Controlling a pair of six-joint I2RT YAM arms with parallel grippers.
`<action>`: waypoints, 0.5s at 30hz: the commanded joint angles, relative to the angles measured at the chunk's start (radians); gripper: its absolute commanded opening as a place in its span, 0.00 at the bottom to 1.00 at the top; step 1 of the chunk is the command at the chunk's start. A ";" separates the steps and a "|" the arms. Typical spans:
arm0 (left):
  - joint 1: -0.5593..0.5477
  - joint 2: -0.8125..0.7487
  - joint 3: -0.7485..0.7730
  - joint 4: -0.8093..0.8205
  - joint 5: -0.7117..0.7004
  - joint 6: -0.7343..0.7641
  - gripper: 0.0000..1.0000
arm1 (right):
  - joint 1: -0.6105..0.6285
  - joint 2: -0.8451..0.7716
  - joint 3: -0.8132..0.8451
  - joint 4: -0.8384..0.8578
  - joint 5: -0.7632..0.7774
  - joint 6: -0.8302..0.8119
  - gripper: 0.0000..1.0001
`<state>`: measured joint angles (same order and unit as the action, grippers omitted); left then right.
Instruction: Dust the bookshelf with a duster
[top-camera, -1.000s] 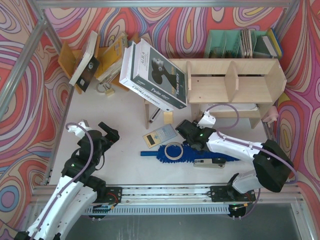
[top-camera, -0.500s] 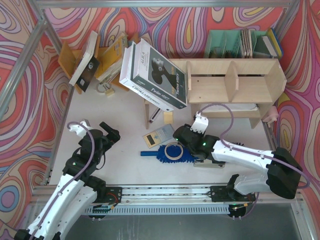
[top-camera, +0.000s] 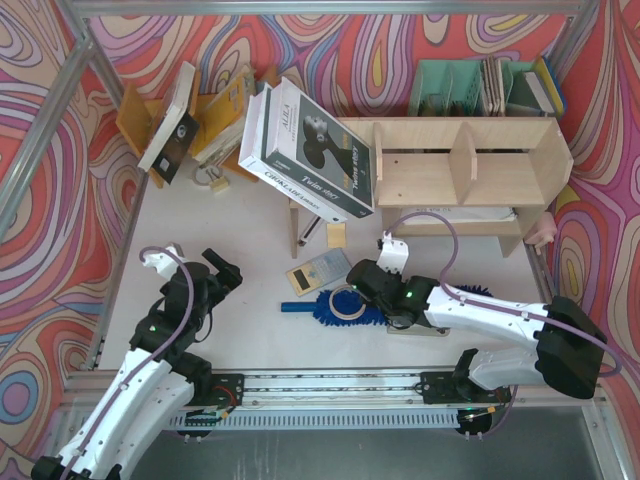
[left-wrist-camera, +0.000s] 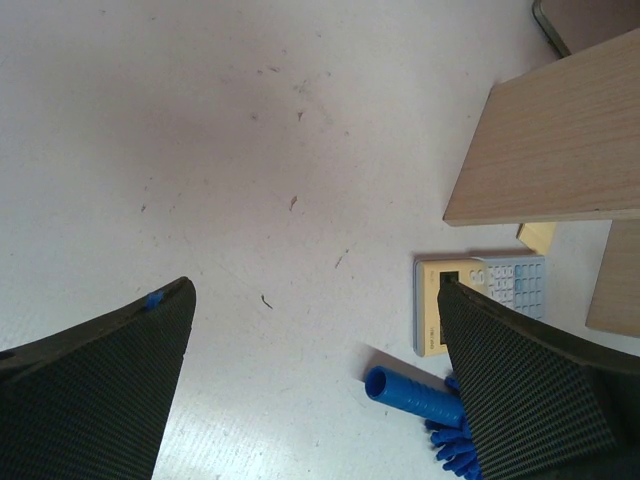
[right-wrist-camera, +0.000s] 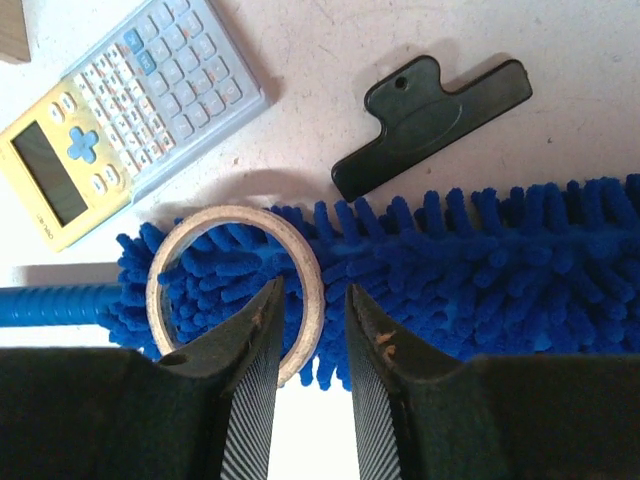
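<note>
The blue fluffy duster (top-camera: 325, 309) lies flat on the table in front of the plywood bookshelf (top-camera: 470, 160), its slim handle (top-camera: 296, 308) pointing left. A tape ring (top-camera: 347, 302) rests on its fluffy head. My right gripper (top-camera: 360, 289) is low over the duster (right-wrist-camera: 480, 270), open narrowly, with one finger inside the ring (right-wrist-camera: 232, 211) and one outside; the rim sits in the gap (right-wrist-camera: 312, 290) untouched. My left gripper (top-camera: 215, 268) is wide open and empty above bare table (left-wrist-camera: 315, 290), left of the handle's end (left-wrist-camera: 410, 393).
A calculator (top-camera: 318, 268) lies just behind the duster. A black clip (right-wrist-camera: 430, 125) lies beside it, and a light grey-beige stapler-like item (top-camera: 420, 325) in front. A large white book (top-camera: 310, 150) leans on the shelf's left end. Green organizer (top-camera: 450, 88) back right, books (top-camera: 190, 120) back left.
My right gripper has moved left and toward the near edge, coming down over the tape ring on the duster. The left arm has barely shifted.
</note>
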<state>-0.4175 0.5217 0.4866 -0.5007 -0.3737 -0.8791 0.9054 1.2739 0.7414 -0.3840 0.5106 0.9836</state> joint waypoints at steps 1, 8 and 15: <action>-0.003 -0.015 -0.022 0.013 0.008 -0.004 0.98 | 0.008 0.018 0.027 -0.052 -0.032 -0.029 0.35; -0.002 -0.021 -0.035 0.012 0.013 -0.014 0.98 | 0.008 0.055 0.027 -0.032 -0.067 -0.043 0.33; -0.002 -0.014 -0.035 0.016 0.017 -0.014 0.98 | 0.009 0.088 0.034 -0.017 -0.073 -0.053 0.33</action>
<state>-0.4175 0.5098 0.4690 -0.4984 -0.3637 -0.8867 0.9096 1.3453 0.7452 -0.3981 0.4358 0.9463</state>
